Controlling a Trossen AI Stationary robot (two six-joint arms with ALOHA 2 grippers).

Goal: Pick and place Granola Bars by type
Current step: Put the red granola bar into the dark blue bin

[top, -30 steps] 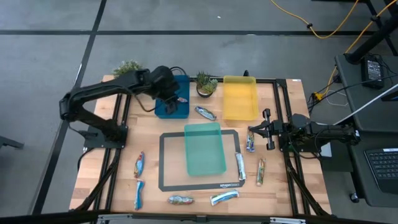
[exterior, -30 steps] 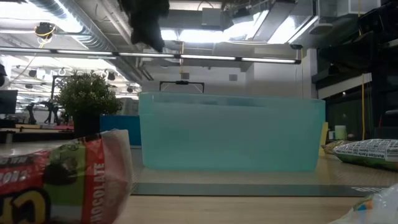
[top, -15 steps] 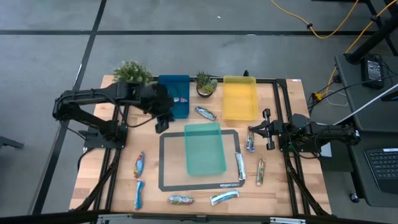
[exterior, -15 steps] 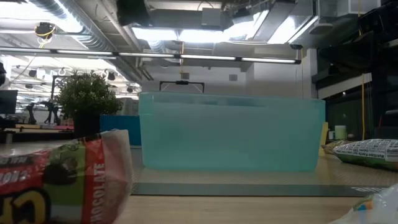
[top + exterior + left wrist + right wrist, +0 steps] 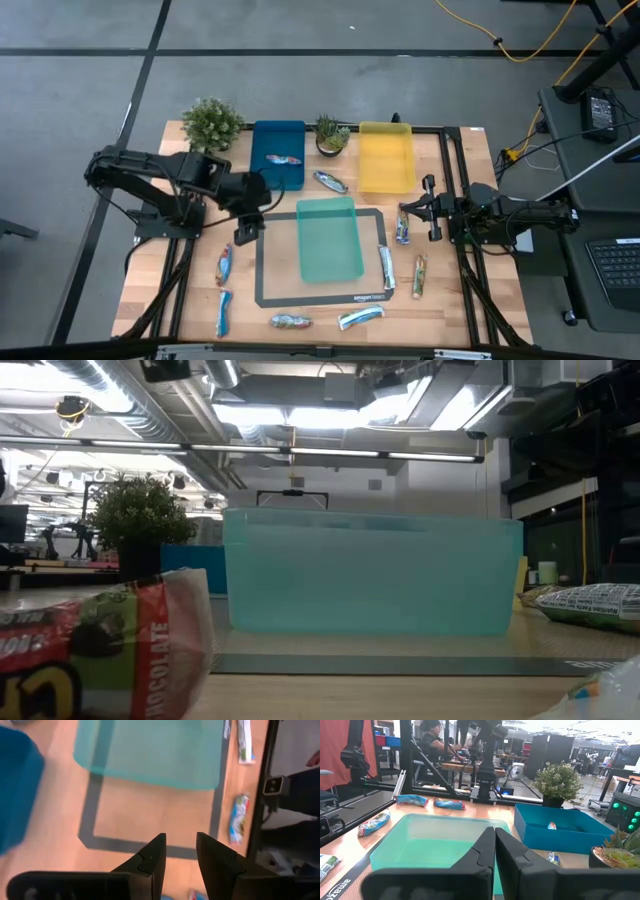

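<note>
Step in hand, judged: between picks. Left gripper (image 5: 246, 230) hangs empty, fingers slightly apart, centre-left of high view, over the wooden tabletop (image 5: 440, 300) beside the teal plastic tray (image 5: 330, 238). One blue-orange foil bar (image 5: 281, 159) lies in the blue rectangular tray (image 5: 279, 132), upper centre.

Next: descend on nearest loose blue-orange bar (image 5: 224, 265), lower left. Right gripper (image 5: 405, 211) closed, empty, parked right.

Low view: tray hides few bars.

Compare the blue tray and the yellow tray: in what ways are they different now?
The blue tray holds one blue-orange granola bar; the yellow tray shows nothing inside. The blue tray stands beside the large potted plant, on the left arm's side; the yellow tray stands nearer the right arm. The small potted plant stands between them. Both are rectangular, open-topped, and stand at the table's far edge.
</note>
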